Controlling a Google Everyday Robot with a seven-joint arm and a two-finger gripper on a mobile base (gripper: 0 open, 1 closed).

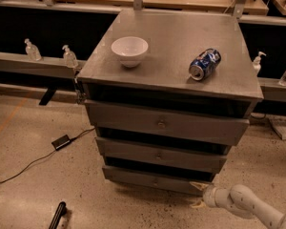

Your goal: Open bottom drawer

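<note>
The grey cabinet (pixel 181 46) has three drawers. The bottom drawer (pixel 148 179) is the lowest grey front, with a small round knob (pixel 155 180) at its middle, and it sits pulled out a little. My gripper (pixel 198 195) is at the drawer's lower right corner, on a white arm (pixel 243 204) coming in from the bottom right. Its pale fingertips (pixel 197 186) point left, spread apart, with the upper one touching the drawer's right end. It holds nothing.
A white bowl (pixel 129 50) and a blue can (pixel 204 64) lying on its side rest on the cabinet top. A black cable with adapter (pixel 62 141) runs across the floor at left. A dark object (pixel 57 215) lies at the bottom left. Small bottles (pixel 69 56) stand on the rear ledge.
</note>
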